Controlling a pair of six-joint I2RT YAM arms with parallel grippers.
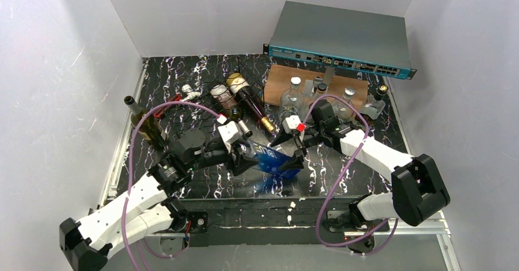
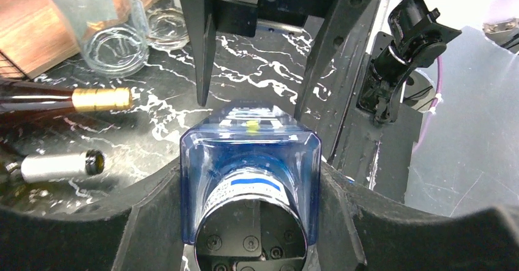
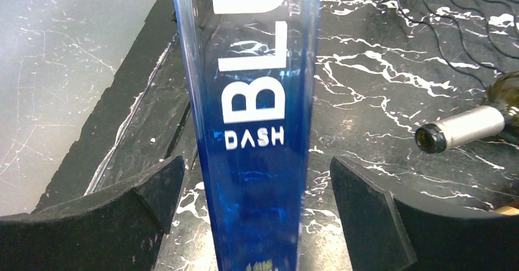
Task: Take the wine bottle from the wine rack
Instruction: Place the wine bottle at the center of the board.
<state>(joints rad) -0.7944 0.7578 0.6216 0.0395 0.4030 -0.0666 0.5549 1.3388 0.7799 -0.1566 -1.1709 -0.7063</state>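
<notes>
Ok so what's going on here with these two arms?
The left gripper is clamped on the cap end of a blue bottle, holding it roughly level between the two arms. The right gripper has its jaws open on either side of the same bottle, not touching it. Other bottles lie by the wire rack behind.

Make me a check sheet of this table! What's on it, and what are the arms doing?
surface: black marbled table, white specks near the front edge.
job's things: blue bottle off the wire rack; two dark bottles lie at the rack.
clutter: green bottle at the left; clear bottles on a wooden board.
grippers: left gripper shut on the blue bottle; right gripper open, a finger on each side of it, gaps showing.
cables: purple cables loop over both arms.
surroundings: white walls; grey switch box at the back.
</notes>
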